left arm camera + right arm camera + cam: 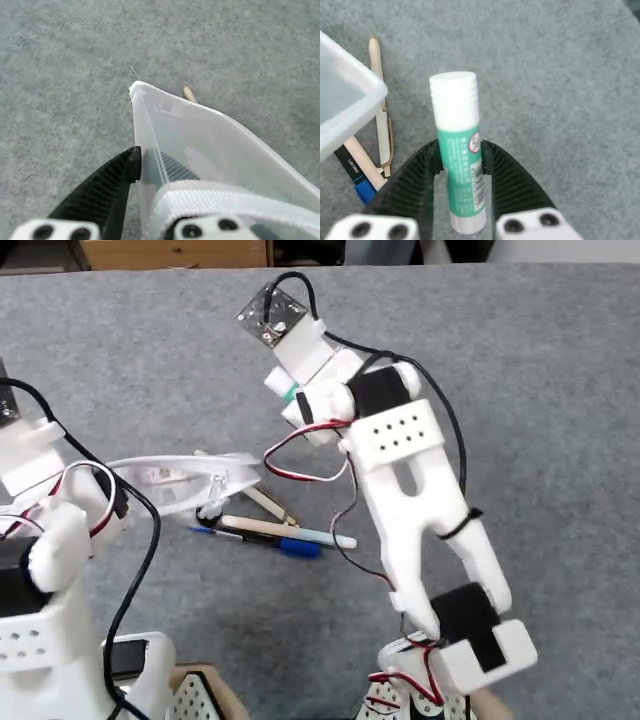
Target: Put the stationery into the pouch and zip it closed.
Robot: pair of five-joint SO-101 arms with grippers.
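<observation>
Near left, the left gripper (150, 167) is clamped on an edge of the translucent pouch (175, 483). Just right of the pouch, the pens (270, 528) lie on the grey table (520, 360). Farther off, the right gripper (461, 165) is closed around the glue stick (455, 110). The step in hand looks like loading the glue stick. Next it needs carrying left and nearer to the pouch's mouth, then releasing inside.

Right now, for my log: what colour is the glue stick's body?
Green glue stick, white cap; right wrist view best.
</observation>
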